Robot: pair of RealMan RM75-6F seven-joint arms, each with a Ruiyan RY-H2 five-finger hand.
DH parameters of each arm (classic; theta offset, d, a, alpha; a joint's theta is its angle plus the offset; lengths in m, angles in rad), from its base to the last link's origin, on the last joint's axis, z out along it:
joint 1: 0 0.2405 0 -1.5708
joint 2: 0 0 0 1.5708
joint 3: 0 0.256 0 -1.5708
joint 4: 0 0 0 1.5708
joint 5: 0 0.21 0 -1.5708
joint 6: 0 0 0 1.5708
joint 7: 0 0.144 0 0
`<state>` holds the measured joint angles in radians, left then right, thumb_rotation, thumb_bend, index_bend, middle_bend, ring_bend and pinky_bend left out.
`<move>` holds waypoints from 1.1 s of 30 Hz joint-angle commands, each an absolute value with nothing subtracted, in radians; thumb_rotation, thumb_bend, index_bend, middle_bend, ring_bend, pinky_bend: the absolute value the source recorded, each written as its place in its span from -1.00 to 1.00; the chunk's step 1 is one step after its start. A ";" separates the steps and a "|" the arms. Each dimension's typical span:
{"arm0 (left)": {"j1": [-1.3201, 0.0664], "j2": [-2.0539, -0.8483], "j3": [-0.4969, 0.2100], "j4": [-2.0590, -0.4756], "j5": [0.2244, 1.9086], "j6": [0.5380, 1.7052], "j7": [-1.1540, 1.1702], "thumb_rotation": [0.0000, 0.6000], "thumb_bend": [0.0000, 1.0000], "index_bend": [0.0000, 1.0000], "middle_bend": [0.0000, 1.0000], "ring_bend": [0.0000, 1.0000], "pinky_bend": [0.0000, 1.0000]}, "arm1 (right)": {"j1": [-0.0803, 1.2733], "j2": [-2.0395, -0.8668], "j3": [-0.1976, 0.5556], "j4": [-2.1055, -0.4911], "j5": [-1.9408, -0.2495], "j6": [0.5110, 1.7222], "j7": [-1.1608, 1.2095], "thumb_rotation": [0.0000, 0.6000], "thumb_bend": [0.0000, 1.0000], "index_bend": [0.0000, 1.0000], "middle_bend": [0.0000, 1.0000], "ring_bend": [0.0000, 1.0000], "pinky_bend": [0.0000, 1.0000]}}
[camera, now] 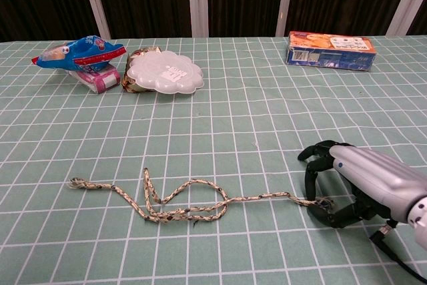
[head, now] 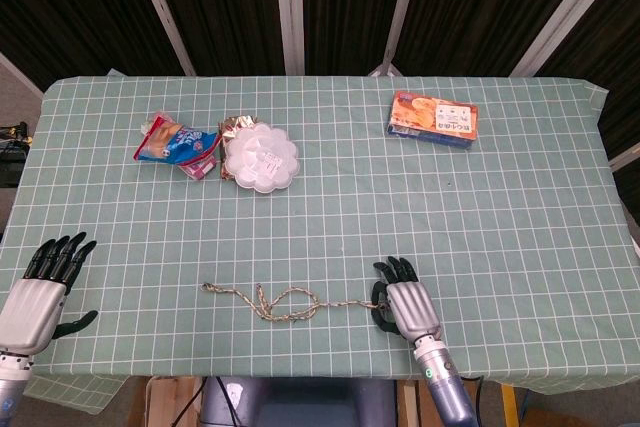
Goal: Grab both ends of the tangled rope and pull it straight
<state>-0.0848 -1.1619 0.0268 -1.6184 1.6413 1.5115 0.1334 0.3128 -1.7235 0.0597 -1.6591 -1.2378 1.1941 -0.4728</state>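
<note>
Right robot hand [head: 408, 303] over rope [head: 285, 301] end, left robot hand [head: 40, 290] spread apart, checked table [head: 500, 217]

One rope [head: 275, 301], three snack packets [head: 175, 143], one white lid [head: 260, 158], one box [head: 433, 118].

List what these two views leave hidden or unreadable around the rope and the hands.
- Rope right end: in both views it runs under the right hand, whose curled fingers hide whether it is pinched.
- Left hand: outside the chest view; the head view's edge cuts off its arm.
- Knot: the strands' over-under crossings are too small to trace.
- Orange box: print too small to read.
</note>
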 commanded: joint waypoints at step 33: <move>-0.418 -1.476 -0.100 -1.766 1.352 1.062 0.599 1.00 -0.36 -0.03 -0.67 -1.00 -1.00 | 0.327 -1.619 0.075 -1.758 -1.215 1.204 -0.445 1.00 -0.11 0.25 -0.54 -1.00 -1.00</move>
<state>-0.3982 -1.4392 -0.0993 -1.7819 1.3816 1.0814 0.5739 0.3270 -1.6199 0.0748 -1.7572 -1.2161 1.2041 -0.4453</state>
